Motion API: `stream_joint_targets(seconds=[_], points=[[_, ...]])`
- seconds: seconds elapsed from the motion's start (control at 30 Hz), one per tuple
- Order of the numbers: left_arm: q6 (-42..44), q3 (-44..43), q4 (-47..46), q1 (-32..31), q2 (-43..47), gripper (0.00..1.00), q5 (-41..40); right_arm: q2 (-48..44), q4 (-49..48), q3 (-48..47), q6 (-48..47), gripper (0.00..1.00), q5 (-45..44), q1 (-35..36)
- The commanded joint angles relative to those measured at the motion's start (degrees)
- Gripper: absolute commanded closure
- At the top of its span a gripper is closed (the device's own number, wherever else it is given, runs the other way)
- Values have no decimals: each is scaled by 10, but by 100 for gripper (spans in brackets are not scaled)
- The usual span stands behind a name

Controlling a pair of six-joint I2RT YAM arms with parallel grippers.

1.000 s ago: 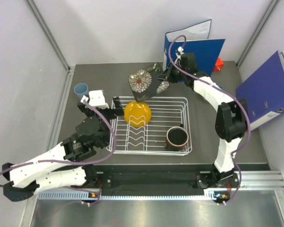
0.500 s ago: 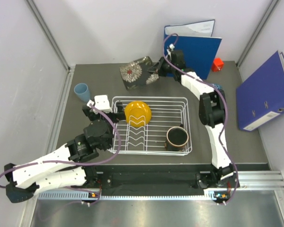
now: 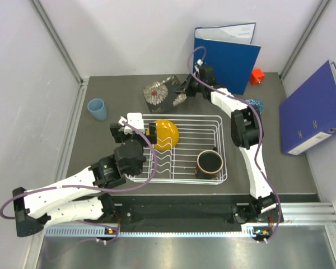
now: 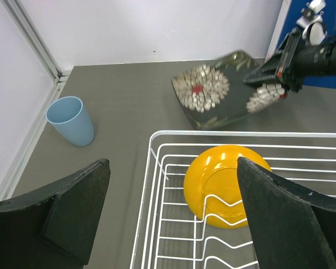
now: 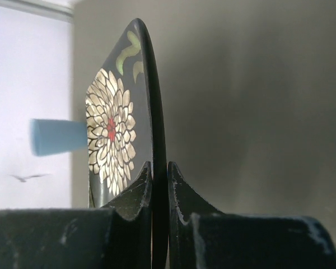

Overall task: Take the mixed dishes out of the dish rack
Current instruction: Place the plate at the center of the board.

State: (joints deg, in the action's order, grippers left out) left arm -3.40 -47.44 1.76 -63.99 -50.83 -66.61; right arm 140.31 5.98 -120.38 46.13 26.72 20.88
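**Overhead view.** No brand or legible writing found. The pale label on the spine of the blue binder (image 3: 313, 106) at the right is too small to read. The dish rack (image 3: 222, 147), white wire, sits mid-table (image 3: 89, 143).
- In the rack: a small yellow dish (image 3: 167, 133) stands on edge in the wavy dividers at the far left. A dark brown mug (image 3: 209, 162) stands upright at the near right.
- Outside the rack: the light blue cup (image 3: 97, 109) stands on the table to its left, well apart. The speckled bowl (image 3: 256, 104) lies to its right, only partly in view. The black square plate (image 3: 161, 92) is just beyond its far rim.

**Left wrist view.** The left gripper (image 4: 172, 165) has its fingers spread wide and holds nothing. It hangs above the rack's left end, facing the yellow dish.

**Right wrist view.** The right gripper (image 5: 159, 182) is clamped on the plate's edge. The plate is seen edge-on and tilted. It is glossy black with a white many-petalled flower, red at the centre, and green leaves. Contact with the table cannot be told.
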Motion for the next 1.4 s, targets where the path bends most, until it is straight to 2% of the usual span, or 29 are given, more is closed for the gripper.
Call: stream_joint_targets(seconds=[0.0, 0.47, 0.67, 0.93, 1.07, 1.17, 1.37], points=[[-13, 4, -13, 4, -9, 1, 15, -39, -51, 10, -9, 100, 16, 5], [-20, 9, -13, 13, -15, 1, 32, -14, -19, 33, -17, 100, 10, 5], [-27, 6, -11, 12, -16, 1, 39, -20, 46, 34, -38, 82, -29, 5], [-37, 9, -4, 13, -16, 1, 51, -33, 166, 18, -88, 72, -104, 6], [-39, 9, 1, 12, -14, 1, 55, -61, 209, 40, -109, 59, -169, 5], [-39, 10, 3, 12, -12, 1, 58, -89, 215, 80, -125, 50, -209, 4], [-43, 9, 13, 12, -9, 1, 62, -161, 206, 148, -139, 43, -243, 4]])
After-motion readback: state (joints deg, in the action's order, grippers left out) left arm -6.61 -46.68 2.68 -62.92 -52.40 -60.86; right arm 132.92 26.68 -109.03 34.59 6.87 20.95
